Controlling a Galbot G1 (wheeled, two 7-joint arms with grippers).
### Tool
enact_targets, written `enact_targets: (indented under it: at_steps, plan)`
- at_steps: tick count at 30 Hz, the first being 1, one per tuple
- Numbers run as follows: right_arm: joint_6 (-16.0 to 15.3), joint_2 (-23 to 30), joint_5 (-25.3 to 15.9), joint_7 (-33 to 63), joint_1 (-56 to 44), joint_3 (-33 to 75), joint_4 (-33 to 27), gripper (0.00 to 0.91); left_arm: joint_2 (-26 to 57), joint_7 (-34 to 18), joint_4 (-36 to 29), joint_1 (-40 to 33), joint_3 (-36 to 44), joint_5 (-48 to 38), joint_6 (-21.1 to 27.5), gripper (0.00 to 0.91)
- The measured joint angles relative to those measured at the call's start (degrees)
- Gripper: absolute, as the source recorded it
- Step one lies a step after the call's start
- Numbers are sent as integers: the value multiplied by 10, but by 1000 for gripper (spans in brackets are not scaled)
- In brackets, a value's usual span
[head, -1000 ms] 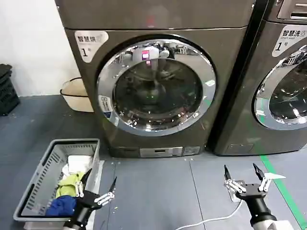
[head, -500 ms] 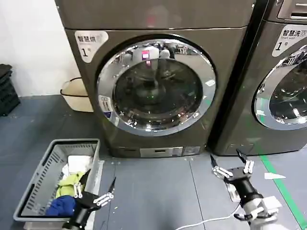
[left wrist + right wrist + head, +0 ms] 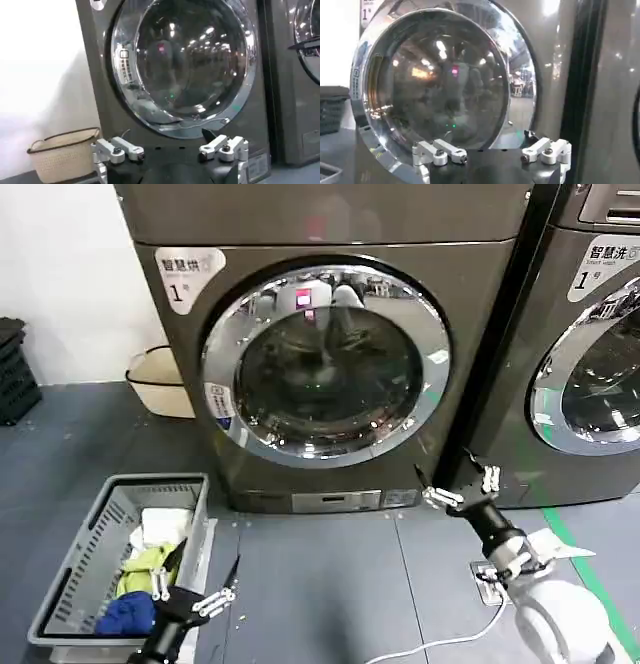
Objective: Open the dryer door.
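Note:
The dryer (image 3: 320, 224) is a dark grey-brown front loader with a white "1" label at its top left corner. The dryer door (image 3: 325, 364) is shut, its chrome rim flush with the front. My right gripper (image 3: 447, 472) is open. It hovers in front of the machine's lower right corner, below the door rim and apart from it. In the right wrist view the dryer door (image 3: 440, 75) stands beyond the open right gripper (image 3: 492, 145). My left gripper (image 3: 210, 556) is open, low by the basket. The left wrist view has the dryer door (image 3: 190, 60) beyond the open left gripper (image 3: 172, 145).
A grey laundry basket (image 3: 90, 554) with clothes sits on the floor at the left. A beige tub (image 3: 160, 384) stands beside the dryer. A similar machine (image 3: 600, 334) stands at the right. A white cable (image 3: 440, 644) and a green floor line (image 3: 590, 584) lie nearby.
My right gripper has risen from the floor and moved left and forward, towards the dryer's lower right corner. The left gripper has held still. The door has stayed shut.

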Motion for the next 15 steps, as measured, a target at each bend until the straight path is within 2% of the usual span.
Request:
enact_targets:
  at_steps: [15]
  plan:
    - [1,-40,60,-9,193,-158,-73,907,-10,2,-2,1,-5,2,0,907]
